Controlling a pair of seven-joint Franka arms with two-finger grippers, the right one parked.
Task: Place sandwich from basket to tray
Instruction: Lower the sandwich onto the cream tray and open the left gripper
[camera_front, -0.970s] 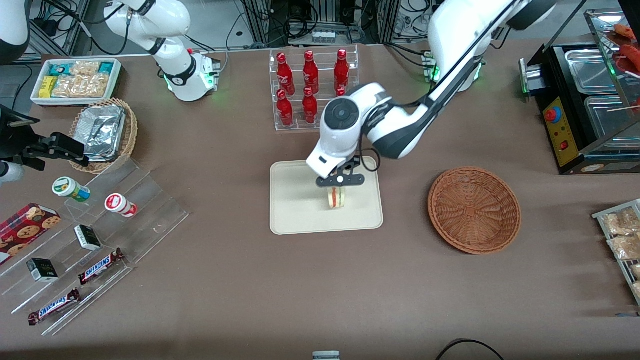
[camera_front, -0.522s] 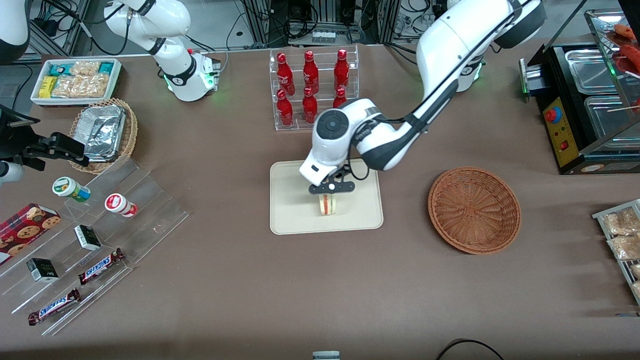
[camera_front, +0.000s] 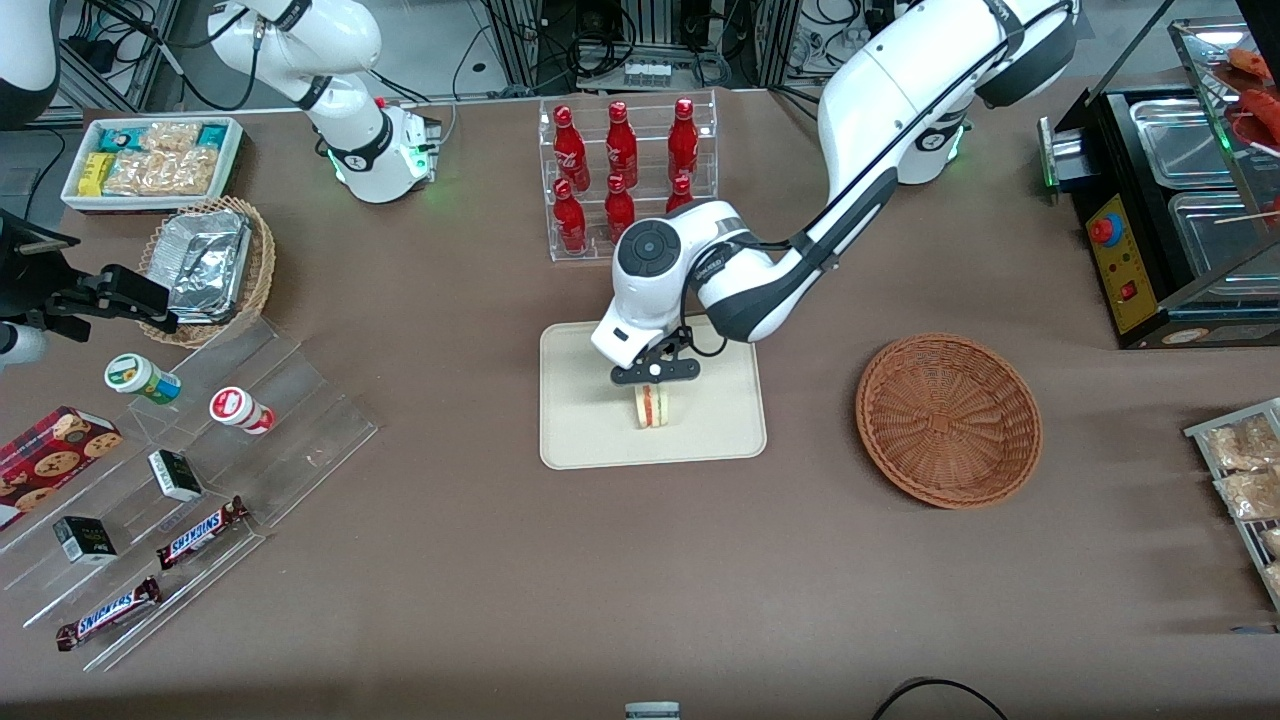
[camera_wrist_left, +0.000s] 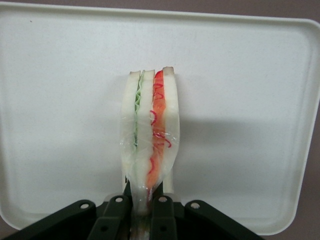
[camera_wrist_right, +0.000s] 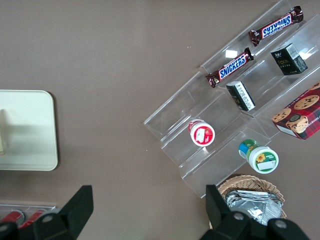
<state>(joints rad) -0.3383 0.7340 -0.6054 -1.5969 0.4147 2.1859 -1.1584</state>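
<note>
Tray (camera_front: 580, 440): gripper (camera_front: 654, 380) clasps sandwich (camera_front: 653, 405).

Front view high overhead, wrist views close, all sharing tray (camera_front: 585, 440)

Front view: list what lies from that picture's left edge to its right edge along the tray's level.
Clear stepped display stand → tray → gripper shut on the sandwich over the tray → basket.
</note>
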